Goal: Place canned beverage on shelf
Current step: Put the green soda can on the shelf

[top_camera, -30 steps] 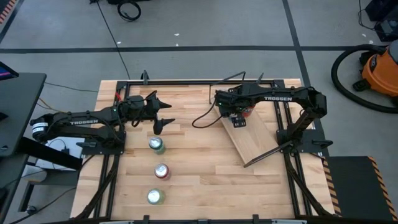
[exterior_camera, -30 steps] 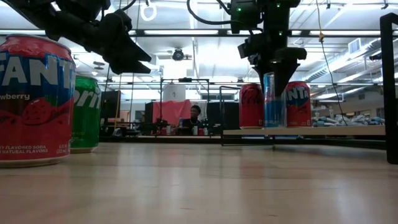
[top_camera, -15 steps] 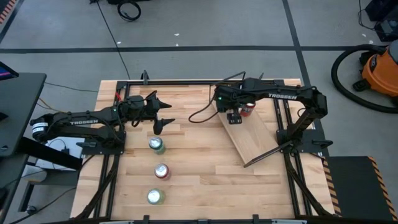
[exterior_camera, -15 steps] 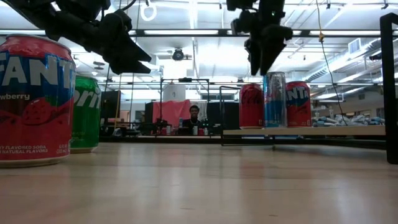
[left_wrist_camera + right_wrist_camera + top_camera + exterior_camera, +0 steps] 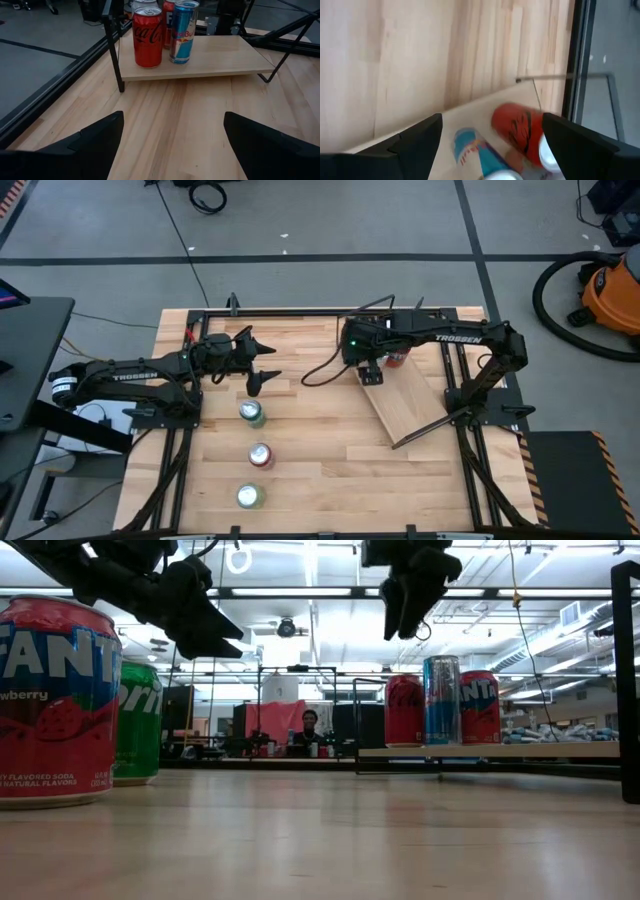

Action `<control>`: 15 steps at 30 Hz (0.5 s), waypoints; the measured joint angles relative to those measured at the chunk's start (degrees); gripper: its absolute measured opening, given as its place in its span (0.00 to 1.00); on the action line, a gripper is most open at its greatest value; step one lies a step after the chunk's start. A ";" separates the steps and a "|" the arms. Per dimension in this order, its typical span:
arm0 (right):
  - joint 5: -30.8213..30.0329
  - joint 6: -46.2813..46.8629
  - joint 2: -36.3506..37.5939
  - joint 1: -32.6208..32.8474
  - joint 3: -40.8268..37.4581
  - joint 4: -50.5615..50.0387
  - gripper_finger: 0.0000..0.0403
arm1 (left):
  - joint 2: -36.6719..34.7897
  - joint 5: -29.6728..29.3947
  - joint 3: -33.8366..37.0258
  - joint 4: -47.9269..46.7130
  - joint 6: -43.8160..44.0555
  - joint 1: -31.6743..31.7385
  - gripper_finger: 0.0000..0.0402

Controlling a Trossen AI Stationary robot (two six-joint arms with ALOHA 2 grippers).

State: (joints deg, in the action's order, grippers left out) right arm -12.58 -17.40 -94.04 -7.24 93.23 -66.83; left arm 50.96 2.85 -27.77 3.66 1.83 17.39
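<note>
The table is pale wood planking, smooth with a soft sheen in the low view; the shelf is a lighter, even-grained wood board, smooth and matt, carried on thin black metal rods; the cans (a red one, a slim blue-and-silver one) are glossy printed metal; the red Fanta can and green can shine likewise; both arms look matt black.

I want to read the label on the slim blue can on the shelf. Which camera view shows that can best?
The left wrist view: the slim blue can stands close and unblocked on the shelf, beside a Coca-Cola can. The low view shows it smaller, side-on. The right wrist view catches it blurred from above. The high view hides it under the right arm.
</note>
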 joint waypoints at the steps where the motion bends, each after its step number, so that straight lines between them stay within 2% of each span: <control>1: -0.04 -0.16 0.00 0.57 0.00 0.82 0.88 | 0.00 0.00 0.00 0.00 0.00 0.00 0.88; 7: -0.42 -0.40 -0.19 3.78 0.00 5.67 0.88 | 0.00 0.02 0.00 1.86 -0.94 0.00 0.88; 15: 0.35 5.23 -0.33 7.56 -3.49 17.56 0.87 | 0.00 0.02 -0.01 2.70 -1.18 -0.32 0.88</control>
State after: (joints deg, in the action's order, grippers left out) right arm -12.23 -12.17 -94.37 0.32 89.74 -49.26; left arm 50.96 2.87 -27.77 6.37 0.64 17.07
